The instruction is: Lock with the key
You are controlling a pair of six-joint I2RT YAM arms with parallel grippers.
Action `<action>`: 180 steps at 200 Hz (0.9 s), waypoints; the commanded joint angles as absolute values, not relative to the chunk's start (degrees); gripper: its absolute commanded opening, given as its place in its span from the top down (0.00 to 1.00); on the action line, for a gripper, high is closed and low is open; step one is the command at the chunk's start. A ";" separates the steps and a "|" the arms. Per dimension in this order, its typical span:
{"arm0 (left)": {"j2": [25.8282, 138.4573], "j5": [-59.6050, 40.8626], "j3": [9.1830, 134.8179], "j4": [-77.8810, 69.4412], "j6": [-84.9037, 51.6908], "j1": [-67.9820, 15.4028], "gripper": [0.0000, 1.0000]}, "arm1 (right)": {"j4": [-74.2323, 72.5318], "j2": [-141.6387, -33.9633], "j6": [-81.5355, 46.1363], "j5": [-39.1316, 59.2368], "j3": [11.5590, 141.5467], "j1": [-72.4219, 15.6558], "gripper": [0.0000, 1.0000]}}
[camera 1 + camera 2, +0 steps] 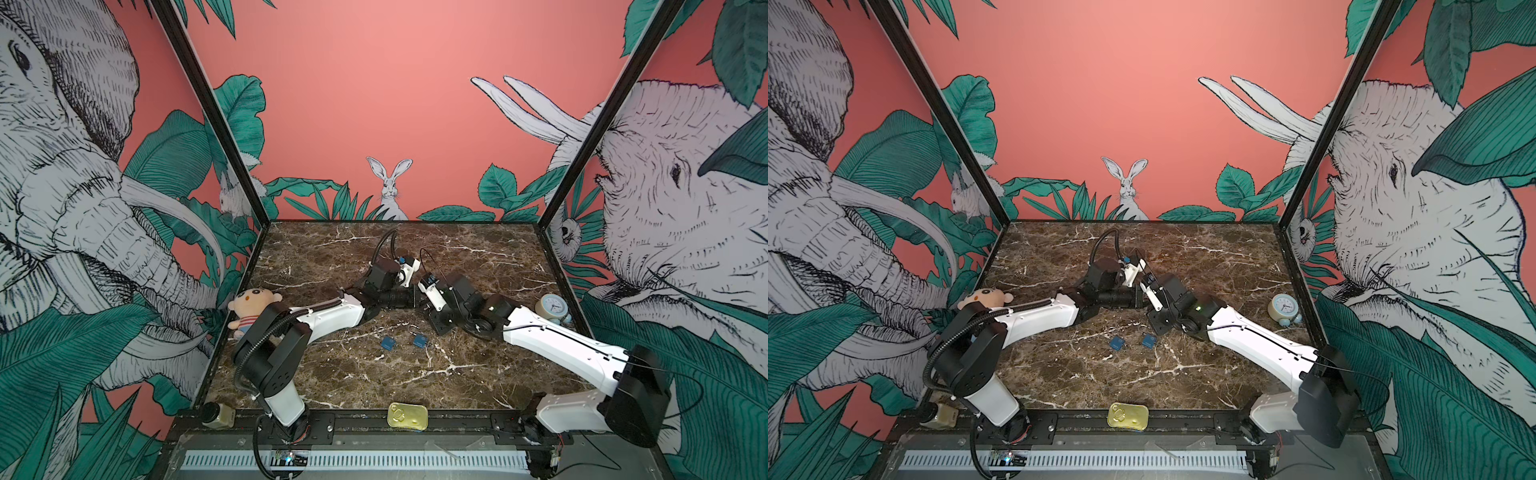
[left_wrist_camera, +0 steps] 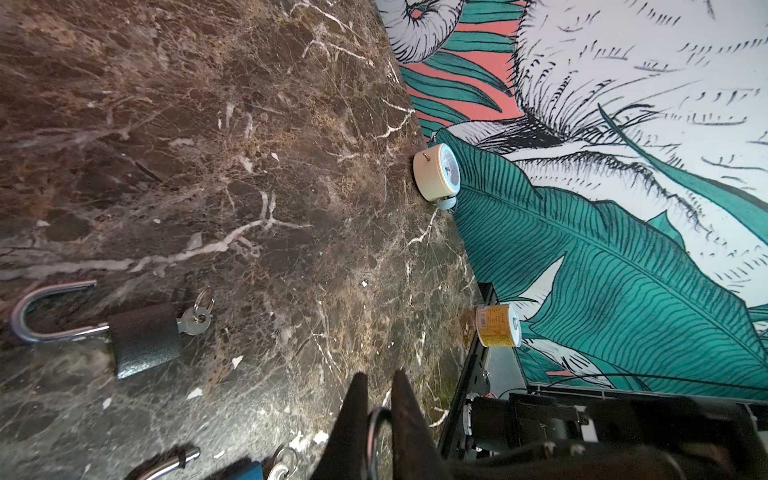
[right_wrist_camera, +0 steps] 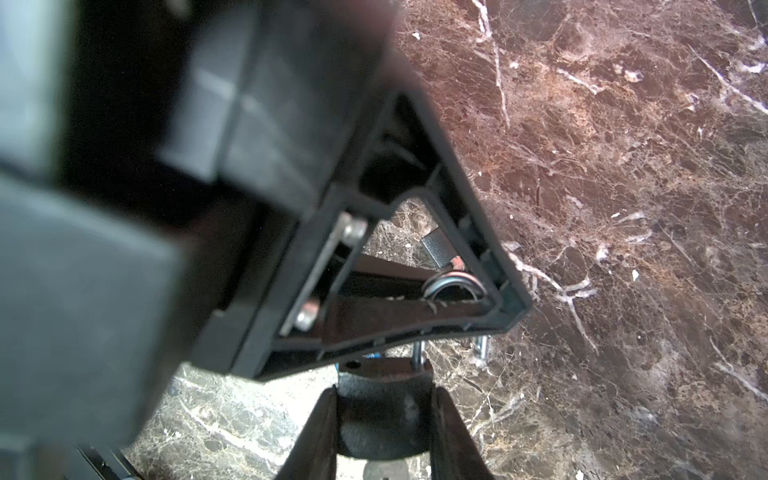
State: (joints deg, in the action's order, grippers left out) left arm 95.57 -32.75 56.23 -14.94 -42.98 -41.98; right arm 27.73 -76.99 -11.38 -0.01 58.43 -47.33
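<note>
- Held padlock (image 3: 384,428): dark body at lower centre of the right wrist frame. Sits mid-frame in both top views, hidden under the wrists.
- Right pincer (image 3: 384,390) clamps the body. Left pincer (image 2: 379,376) is nearly pressed together, nipping the shackle (image 2: 374,419).
- Risk: free shackle leg (image 3: 481,347) stands outside the body. An off-line push likely misses its hole or twists the body loose.
- Risk: its key is not clearly seen.
- Spare open padlock (image 2: 145,340), lower left of the left wrist frame, could get knocked.
- Desk (image 1: 478,257): glossy brown marble, white veins, probably slick.
- Room: coral walls, elephant and leaf print, black posts.
</note>
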 commanded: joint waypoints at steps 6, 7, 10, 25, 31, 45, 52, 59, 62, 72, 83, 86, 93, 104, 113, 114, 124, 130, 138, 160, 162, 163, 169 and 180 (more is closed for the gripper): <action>95.58 -33.79 57.40 -15.58 -43.40 -42.28 0.90 | 25.85 -75.24 -11.75 -0.56 60.20 -47.77 0.89; 95.56 -33.82 57.44 -15.61 -43.41 -42.28 0.91 | 25.84 -75.19 -11.76 -0.59 60.16 -47.75 0.90; 95.62 -33.79 57.40 -15.62 -43.42 -42.28 0.91 | 25.88 -75.21 -11.76 -0.55 60.20 -47.73 0.90; 95.69 -33.84 57.39 -15.39 -43.42 -42.23 1.00 | 25.75 -74.99 -11.94 -0.53 60.24 -47.76 0.90; 95.78 -33.79 57.48 -15.27 -43.40 -42.26 1.00 | 25.78 -75.01 -11.93 -0.44 60.29 -47.79 0.90; 95.89 -33.76 57.53 -15.25 -43.53 -42.28 1.00 | 25.66 -74.68 -12.12 -0.54 60.23 -47.73 0.90; 95.89 -33.83 57.46 -15.29 -43.59 -42.28 1.00 | 25.34 -74.51 -12.26 -0.53 60.04 -47.73 0.90; 95.88 -33.84 57.40 -15.30 -43.63 -42.26 1.00 | 25.11 -74.31 -12.41 -0.53 59.88 -47.73 0.89; 95.89 -33.84 57.35 -15.29 -43.75 -42.25 1.00 | 24.98 -74.21 -12.50 -0.53 59.81 -47.72 0.89; 95.84 -33.60 57.28 -15.56 -44.06 -42.23 1.00 | 24.76 -74.04 -12.70 -0.53 59.60 -47.72 0.74; 95.68 -33.11 57.30 -15.92 -44.59 -42.27 1.00 | 24.53 -73.67 -13.11 -0.05 59.23 -47.78 0.55; 95.67 -33.01 57.30 -15.95 -44.78 -42.21 1.00 | 24.40 -73.47 -13.35 0.07 59.17 -47.73 0.52; 95.63 -32.81 57.38 -16.33 -45.25 -42.27 1.00 | 24.04 -72.90 -13.87 0.20 58.75 -47.78 0.47; 95.46 -32.48 57.77 -16.70 -46.00 -42.27 1.00 | 23.18 -71.39 -14.59 0.15 57.81 -47.73 0.41; 95.44 -32.14 58.25 -16.78 -46.58 -42.28 1.00 | 22.62 -69.96 -15.18 -0.20 57.20 -47.63 0.39; 95.40 -32.11 58.31 -16.79 -46.62 -42.28 1.00 | 22.56 -69.78 -15.28 -0.32 57.12 -47.63 0.38; 95.28 -31.72 58.88 -16.92 -47.23 -42.26 1.00 | 21.90 -68.04 -16.01 -0.83 56.15 -47.47 0.37; 95.23 -31.45 59.29 -17.11 -47.75 -42.24 1.00 | 21.33 -66.98 -16.30 -1.12 55.48 -47.32 0.37; 95.27 -30.97 59.71 -17.39 -48.56 -42.27 1.00 | 20.57 -65.67 -16.52 -1.44 54.51 -47.07 0.37; 95.44 -30.14 61.41 -17.84 -51.01 -42.27 1.00 | 18.50 -62.63 -16.78 -2.38 51.68 -45.45 0.39; 95.47 -30.10 61.54 -17.78 -51.18 -42.28 1.00 | 18.31 -62.33 -16.76 -2.26 51.44 -45.22 0.40; 95.50 -30.12 61.62 -17.76 -51.30 -42.28 1.00 | 18.25 -62.19 -16.78 -2.27 51.34 -45.07 0.40; 95.58 -30.21 62.22 -17.45 -51.94 -42.23 1.00 | 17.68 -61.50 -16.64 -1.97 50.77 -44.33 0.41; 95.71 -30.14 63.24 -15.79 -52.74 -42.25 1.00 | 16.12 -60.13 -16.93 -1.92 48.95 -43.21 0.43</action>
State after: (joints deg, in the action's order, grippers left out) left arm 95.96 -30.92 59.79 -16.03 -49.34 -41.98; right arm 20.86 -62.57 -15.90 -1.04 51.94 -45.58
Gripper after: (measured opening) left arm 0.080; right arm 0.585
